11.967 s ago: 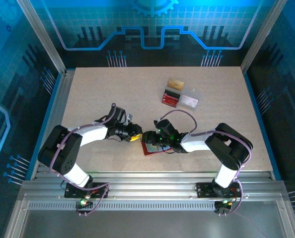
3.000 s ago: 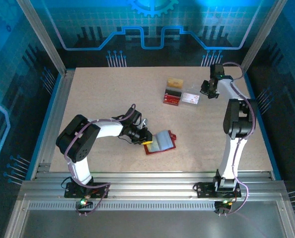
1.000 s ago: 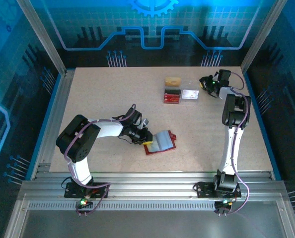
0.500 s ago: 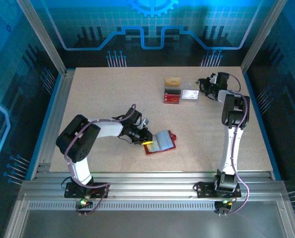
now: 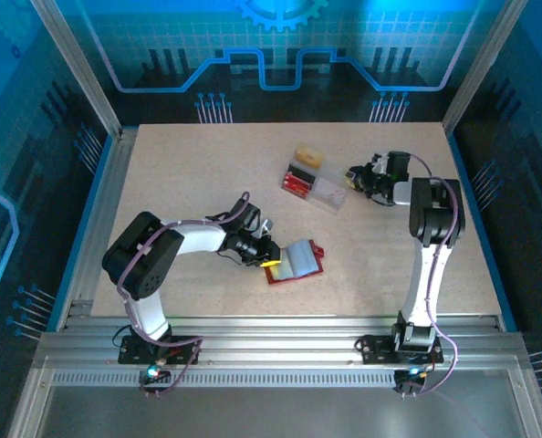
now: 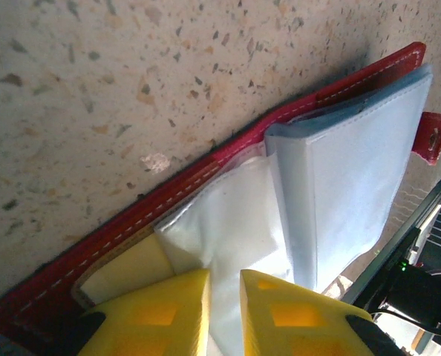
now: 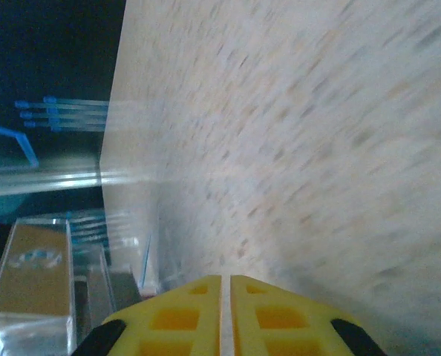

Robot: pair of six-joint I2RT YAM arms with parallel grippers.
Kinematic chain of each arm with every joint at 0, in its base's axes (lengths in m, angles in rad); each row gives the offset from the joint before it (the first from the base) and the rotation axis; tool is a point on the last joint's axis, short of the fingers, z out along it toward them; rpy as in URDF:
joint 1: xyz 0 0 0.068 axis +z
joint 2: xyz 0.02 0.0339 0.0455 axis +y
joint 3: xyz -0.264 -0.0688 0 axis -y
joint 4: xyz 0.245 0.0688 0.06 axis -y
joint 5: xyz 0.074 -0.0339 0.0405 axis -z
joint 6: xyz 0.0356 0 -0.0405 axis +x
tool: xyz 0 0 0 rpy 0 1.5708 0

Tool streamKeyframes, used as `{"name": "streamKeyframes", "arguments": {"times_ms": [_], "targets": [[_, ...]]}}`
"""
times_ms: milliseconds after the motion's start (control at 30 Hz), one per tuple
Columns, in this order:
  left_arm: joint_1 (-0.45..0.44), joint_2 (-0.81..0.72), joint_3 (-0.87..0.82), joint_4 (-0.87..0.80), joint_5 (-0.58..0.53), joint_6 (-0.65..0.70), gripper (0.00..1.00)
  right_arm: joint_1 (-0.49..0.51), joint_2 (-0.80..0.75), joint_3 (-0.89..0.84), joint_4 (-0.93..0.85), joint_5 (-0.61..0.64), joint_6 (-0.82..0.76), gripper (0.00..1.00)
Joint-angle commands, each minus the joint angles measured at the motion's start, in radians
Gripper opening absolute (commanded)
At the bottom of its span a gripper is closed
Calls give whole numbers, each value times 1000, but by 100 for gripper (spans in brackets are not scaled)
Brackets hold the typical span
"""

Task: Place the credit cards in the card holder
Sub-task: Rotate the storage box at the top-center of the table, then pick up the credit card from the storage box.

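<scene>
Left wrist view: the left gripper is, jaws slightly parted, over an inner sleeve of the open card holder. Well beyond the card holder, the right gripper, jaws almost together, is beside the clear box, probably fetching the credit cards; next it must pinch one.

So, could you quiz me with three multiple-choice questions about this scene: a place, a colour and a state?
1. Where is the wallet? A) far left corner B) at the left end effector C) far right corner
2. Its cover's colour? A) green B) black C) red
3. The wallet is: A) open B) snapped shut C) standing on edge
B: the left end effector is at its pale inner sheet. C: a red edge frames the pale sleeves. A: its sleeves lie spread.
</scene>
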Motion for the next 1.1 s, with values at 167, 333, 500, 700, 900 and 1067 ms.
{"name": "streamKeyframes", "arguments": {"times_ms": [167,333,500,700,900,1067], "targets": [[-16,-35,-31,-61,-6,-2,19,138,-149,-143,-43,125,-57,13],[-16,-44,-35,-62,-11,-1,20,202,-330,-175,-293,388,-217,23],[-16,-38,-35,-60,-16,-5,20,357,-549,-81,-644,911,-399,51],[-16,-37,-34,-59,-15,-7,20,543,-570,48,-793,1089,-562,71],[-16,-43,-37,-64,-21,-4,20,678,-393,200,-912,1241,-674,79],[-16,-41,-37,-63,-23,-6,20,714,-306,254,-933,1312,-711,80]]}}
